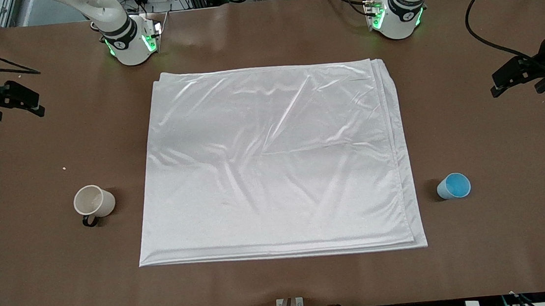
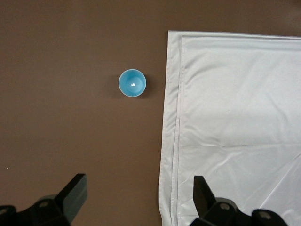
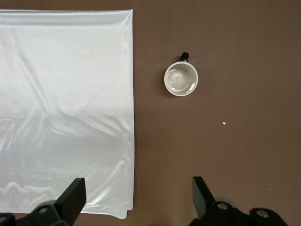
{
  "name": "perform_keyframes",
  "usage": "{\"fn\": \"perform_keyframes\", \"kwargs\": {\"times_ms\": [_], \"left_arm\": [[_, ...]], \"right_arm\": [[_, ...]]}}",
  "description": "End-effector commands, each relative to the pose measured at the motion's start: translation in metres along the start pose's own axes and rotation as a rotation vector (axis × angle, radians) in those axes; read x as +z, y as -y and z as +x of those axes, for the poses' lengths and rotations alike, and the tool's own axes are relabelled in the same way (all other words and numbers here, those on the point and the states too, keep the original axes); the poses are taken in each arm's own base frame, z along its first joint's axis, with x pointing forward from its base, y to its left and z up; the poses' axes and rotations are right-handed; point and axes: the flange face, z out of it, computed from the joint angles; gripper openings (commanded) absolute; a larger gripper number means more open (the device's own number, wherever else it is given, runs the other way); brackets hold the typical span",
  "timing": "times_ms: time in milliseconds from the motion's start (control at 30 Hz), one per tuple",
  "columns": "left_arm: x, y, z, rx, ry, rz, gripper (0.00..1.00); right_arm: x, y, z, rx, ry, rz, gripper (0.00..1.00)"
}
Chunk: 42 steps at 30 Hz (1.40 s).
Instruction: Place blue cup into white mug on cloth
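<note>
Spread flat mid-desk, the folded cloth (image 1: 273,160) carries nothing. Blue cup (image 1: 454,186) stands upright on the bare desk (image 1: 506,231) toward the left arm's end; mug (image 1: 93,202) toward the right arm's end, its handle partly hidden. Left gripper (image 2: 138,195) and right gripper (image 3: 138,195) hang high at the desk's ends, cut off by the frame, jaws wide and empty.

1. We find no legible text, label, brand name, number or sign in any view.
2. The white mug (image 1: 93,201), the blue cup (image 1: 454,186) and the cloth (image 1: 273,163) that lies between them carry no print.
3. Small dark marks on the collars of the arm bases (image 1: 400,8) above the cloth cannot be read.
</note>
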Motion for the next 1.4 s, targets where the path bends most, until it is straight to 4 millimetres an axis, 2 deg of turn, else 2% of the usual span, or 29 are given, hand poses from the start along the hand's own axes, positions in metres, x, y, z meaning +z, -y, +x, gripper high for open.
{"fn": "perform_keyframes", "kwargs": {"times_ms": [0,133,367,567,633,800,1000,1200,1367], "left_arm": [[-0.004,0.001,0.003,0.020,-0.012,0.006,1.00],[-0.002,-0.001,0.004,0.025,-0.009,0.010,1.00],[0.016,0.007,0.012,0.020,0.021,0.009,1.00],[0.036,0.009,0.024,0.022,0.026,0.009,1.00],[0.051,0.009,0.030,0.026,0.045,0.014,1.00],[0.075,0.011,0.038,0.035,0.076,0.044,1.00],[0.109,0.015,0.052,0.032,0.099,0.042,1.00],[0.157,0.023,0.066,0.022,0.138,0.034,1.00],[0.192,0.037,0.075,0.003,0.159,0.027,1.00]], "right_arm": [[-0.001,-0.002,-0.001,0.006,-0.003,0.018,1.00],[-0.001,-0.002,-0.001,0.006,-0.003,0.018,1.00],[0.001,-0.003,0.000,0.009,0.000,0.018,1.00],[0.021,-0.008,0.013,0.014,0.033,0.009,1.00],[0.033,-0.013,0.020,0.022,0.053,0.010,1.00],[0.069,-0.017,0.043,0.029,0.088,0.012,1.00],[0.131,-0.034,0.079,0.061,0.125,0.030,1.00],[0.199,-0.064,0.111,0.113,0.133,0.039,1.00],[0.242,-0.080,0.130,0.143,0.120,0.042,1.00]]}}
